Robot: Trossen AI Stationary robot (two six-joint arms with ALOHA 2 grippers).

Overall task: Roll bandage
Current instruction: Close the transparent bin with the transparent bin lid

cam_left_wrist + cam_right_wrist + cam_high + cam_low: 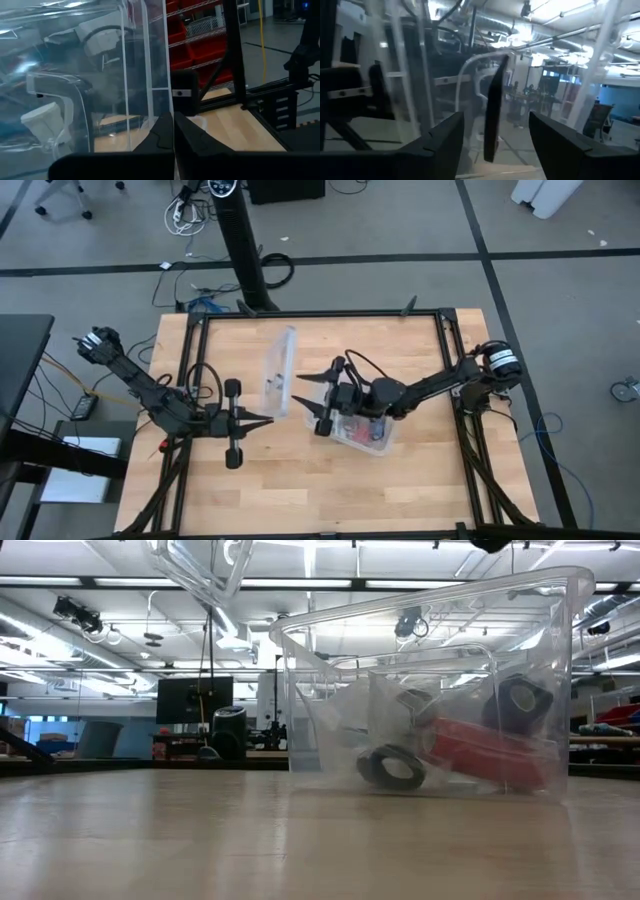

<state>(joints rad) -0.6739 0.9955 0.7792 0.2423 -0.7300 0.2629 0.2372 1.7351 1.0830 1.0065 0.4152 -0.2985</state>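
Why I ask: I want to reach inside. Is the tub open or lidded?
Open: the tub has no cover; a clear lid is apart.

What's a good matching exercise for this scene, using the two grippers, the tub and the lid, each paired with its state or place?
Things:
1. left gripper
2. right gripper
3. tub
4. lid

States or places:
A. on the table, uncovered, with things inside
B. fingers apart
C. on edge, between the two grippers
D. fingers shut

Pairs: 1-D, 2-B, 3-A, 4-C
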